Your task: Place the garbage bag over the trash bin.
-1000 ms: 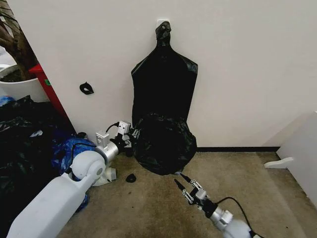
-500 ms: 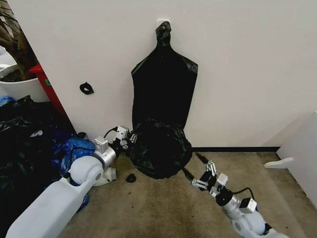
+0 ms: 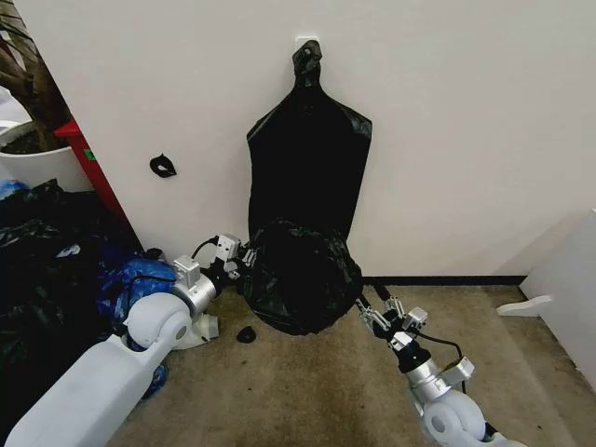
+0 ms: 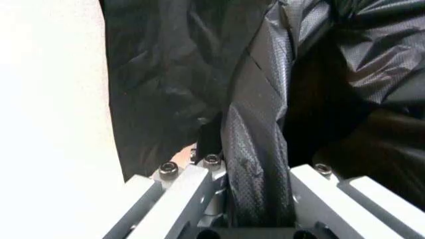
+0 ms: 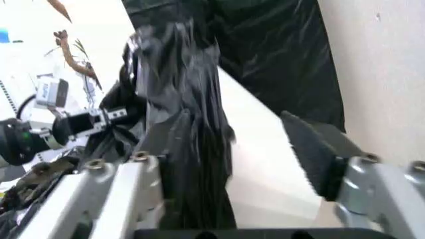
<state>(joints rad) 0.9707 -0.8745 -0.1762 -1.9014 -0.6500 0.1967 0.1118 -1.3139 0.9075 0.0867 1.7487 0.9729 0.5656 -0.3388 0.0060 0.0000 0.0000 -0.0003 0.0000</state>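
A plain off-white wall (image 3: 466, 112) meets a beige short-pile carpet floor (image 3: 307, 382) along a dark skirting strip (image 3: 447, 279), under even, soft light. A flat smooth black bag bundle with a knotted neck (image 3: 307, 158) hangs on the wall from a small white hook plate (image 3: 306, 41), with a small black scrap (image 3: 163, 166) stuck to the wall beside it. At one side stand a red upright panel (image 3: 88, 163), a wide white plant pot (image 3: 37, 163) and shiny blue plastic bags (image 3: 140, 279); at the other, a white furniture panel (image 3: 568, 279).
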